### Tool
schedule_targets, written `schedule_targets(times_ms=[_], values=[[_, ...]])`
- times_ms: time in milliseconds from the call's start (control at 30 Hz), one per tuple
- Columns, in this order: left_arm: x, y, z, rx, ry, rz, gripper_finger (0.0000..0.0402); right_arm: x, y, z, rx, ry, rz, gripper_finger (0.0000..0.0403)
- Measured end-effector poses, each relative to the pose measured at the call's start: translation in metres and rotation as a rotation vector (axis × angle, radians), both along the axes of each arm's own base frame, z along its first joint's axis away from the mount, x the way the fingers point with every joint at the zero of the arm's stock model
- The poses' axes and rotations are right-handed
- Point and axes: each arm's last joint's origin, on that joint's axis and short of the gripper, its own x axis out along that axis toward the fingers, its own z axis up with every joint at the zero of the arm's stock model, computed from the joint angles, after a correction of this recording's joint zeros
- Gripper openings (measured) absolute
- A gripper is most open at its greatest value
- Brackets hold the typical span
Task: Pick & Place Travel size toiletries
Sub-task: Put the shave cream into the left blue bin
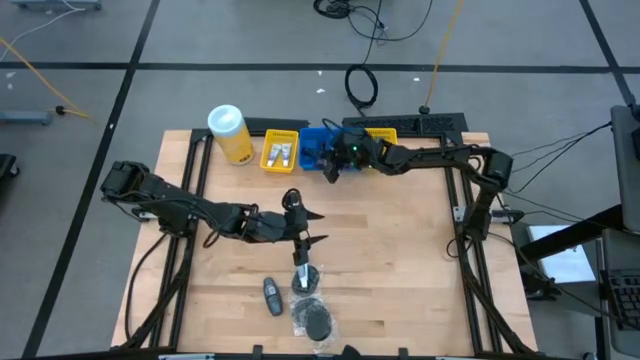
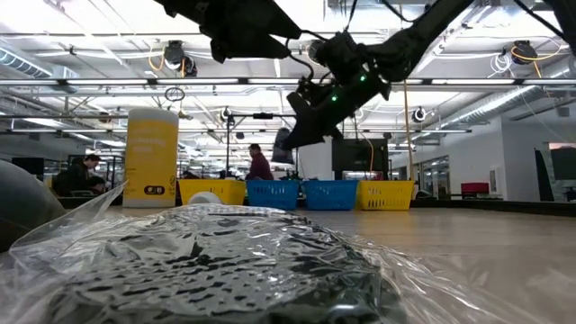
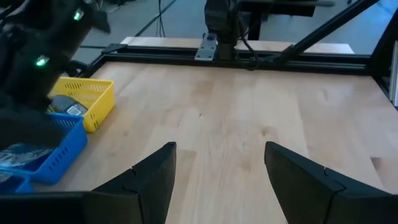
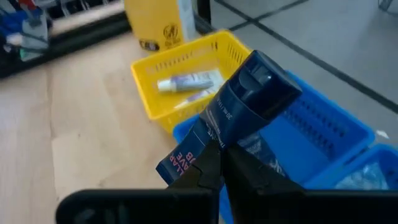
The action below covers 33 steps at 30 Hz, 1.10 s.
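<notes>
My right gripper (image 4: 217,163), clamped on a dark blue tube (image 4: 239,112), hovers over the blue bin (image 4: 323,134) at the table's far edge. Held by its crimped end, the tube may swing and land in the adjacent yellow bin (image 4: 186,65). My left gripper (image 3: 217,180) waits mid-table, fingers apart.

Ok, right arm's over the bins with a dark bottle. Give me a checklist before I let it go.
1. Grip: right gripper is shut on the dark bottle: ok.
2. Position: bottle hangs over the blue bin, near the edge facing the yellow bin: ok, judged from the wrist view.
3. Blue bin has room: a dark bagged item lies in it: ok.
4. Left gripper open, mid-table, away from the bins: ok.
5. Height above the bin: low: ok.
6. Items left: grey bottle and bagged puff wait near the front edge: not ok yet.
</notes>
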Motion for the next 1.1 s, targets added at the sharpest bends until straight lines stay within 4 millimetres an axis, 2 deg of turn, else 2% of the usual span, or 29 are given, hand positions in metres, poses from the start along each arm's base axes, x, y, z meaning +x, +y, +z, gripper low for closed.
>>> schedule_targets(times_ms=[300, 633, 1000, 1100], values=[[0.000, 0.000, 0.000, 0.001, -0.002, 0.002, 0.0243, -0.006, -0.026, -0.007, 0.003, -0.040, -0.063, 0.0002], [0.000, 0.001, 0.001, 0.002, -0.007, 0.004, 0.0243, -0.007, -0.033, -0.004, -0.007, -0.076, -0.082, 0.0002], [0.001, 0.002, 0.001, 0.002, -0.008, 0.009, 0.0243, 0.001, -0.044, -0.036, 0.003, -0.076, -0.101, 0.0008], [0.001, 0.002, 0.001, 0.002, -0.007, 0.009, 0.0243, 0.000, -0.048, -0.035, 0.004, -0.100, -0.117, 0.0008]])
